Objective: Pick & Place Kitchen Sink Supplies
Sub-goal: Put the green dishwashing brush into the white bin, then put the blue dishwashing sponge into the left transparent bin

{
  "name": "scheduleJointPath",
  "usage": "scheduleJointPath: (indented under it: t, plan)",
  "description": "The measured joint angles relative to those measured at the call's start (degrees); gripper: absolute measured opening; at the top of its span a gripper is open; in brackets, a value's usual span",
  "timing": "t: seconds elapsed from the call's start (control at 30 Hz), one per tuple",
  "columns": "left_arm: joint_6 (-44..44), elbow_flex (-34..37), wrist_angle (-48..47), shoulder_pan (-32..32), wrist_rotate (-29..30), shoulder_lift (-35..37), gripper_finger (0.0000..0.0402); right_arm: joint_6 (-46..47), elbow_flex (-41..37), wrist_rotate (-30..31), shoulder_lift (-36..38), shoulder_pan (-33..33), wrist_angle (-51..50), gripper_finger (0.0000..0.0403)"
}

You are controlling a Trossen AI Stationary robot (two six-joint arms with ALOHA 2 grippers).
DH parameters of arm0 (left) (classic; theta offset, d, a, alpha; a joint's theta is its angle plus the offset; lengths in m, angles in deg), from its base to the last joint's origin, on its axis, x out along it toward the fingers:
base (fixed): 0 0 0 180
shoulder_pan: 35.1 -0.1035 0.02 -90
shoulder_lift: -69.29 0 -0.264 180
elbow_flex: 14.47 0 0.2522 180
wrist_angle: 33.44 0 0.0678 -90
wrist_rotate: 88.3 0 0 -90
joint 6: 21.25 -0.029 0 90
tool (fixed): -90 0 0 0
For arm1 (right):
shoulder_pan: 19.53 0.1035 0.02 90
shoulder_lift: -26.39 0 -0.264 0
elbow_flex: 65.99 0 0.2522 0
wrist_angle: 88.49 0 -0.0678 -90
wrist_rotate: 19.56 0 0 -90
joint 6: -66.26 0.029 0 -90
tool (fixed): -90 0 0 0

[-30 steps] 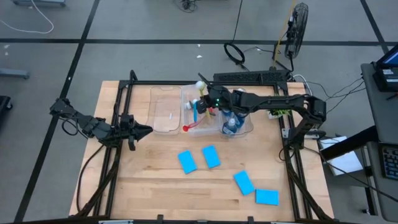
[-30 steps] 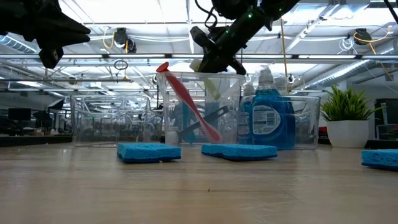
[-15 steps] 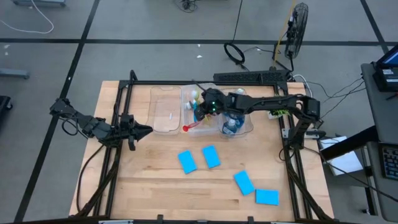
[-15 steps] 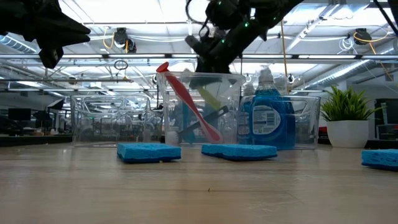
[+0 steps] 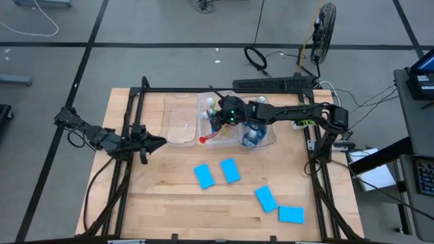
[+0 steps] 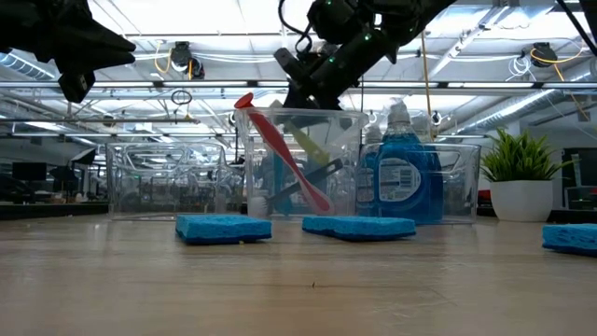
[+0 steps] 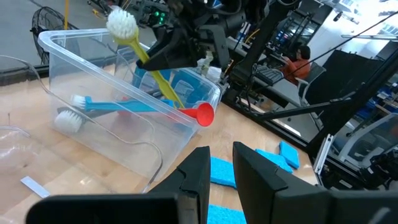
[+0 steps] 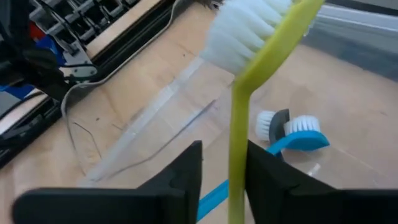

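Lab hall, ceiling lights, cables on floor; wooden table [image 5: 169, 196] under black frame. Right gripper [image 6: 312, 89] above middle clear bin [image 7: 124, 134], fingers narrow, yellow-green brush [image 8: 239, 118] between them; whether clamped or just released, cannot tell. Brush long axis steep, white bristle head up, handle down into bin, directly below gripper. Red brush [image 6: 280, 154] and blue brush [image 7: 112, 107] lean inside. Blue bottles [image 6: 401, 177] in adjacent bin. Four soft flat sponges [image 5: 230, 171] on bare wood. Left gripper [image 5: 152, 142] idle at table's left, fingers narrow, empty; right arm nearer.
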Motion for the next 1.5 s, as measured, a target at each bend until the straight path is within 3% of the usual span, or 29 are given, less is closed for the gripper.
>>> scheduleJointPath:
  t: [0.37, 0.67, 0.77, 0.97, 1.17, 1.4, 1.5]
  plan:
    - [-0.1, 0.0, 0.0, 0.0, 0.0, 0.0, 0.0072, -0.2, 0.0, -1.7, 0.0, 0.0, 6.8, 0.0190]
    - [0.5, 0.0, 0.2, 0.0, 0.0, 0.0, 0.0072, -15.0, -0.1, -13.0, 7.4, 3.4, 16.2, 0.0194]
    - [0.7, 0.0, 0.2, 0.0, 0.0, 0.0, 0.0072, -18.5, -0.1, -16.3, 13.0, 6.4, 10.5, 0.0188]
    - [2.2, 0.0, 0.3, 0.0, -0.1, 0.0, 0.0072, -18.0, 0.0, -15.9, 23.7, 15.5, -9.4, 0.0183]
    - [3.7, 0.0, 0.6, 0.0, 0.0, 0.0, 0.0072, -5.8, 0.0, -13.1, 29.5, 25.7, -27.1, 0.0183]
    - [4.2, 0.0, 0.6, 0.0, 0.0, 0.0, 0.0072, 13.6, 0.0, -13.4, 29.2, 36.4, -44.0, 0.0183]
    - [5.2, 0.0, 0.6, 0.0, 0.0, 0.0, 0.0072, 23.1, -0.1, -16.2, 28.9, 40.3, -49.8, 0.0183]
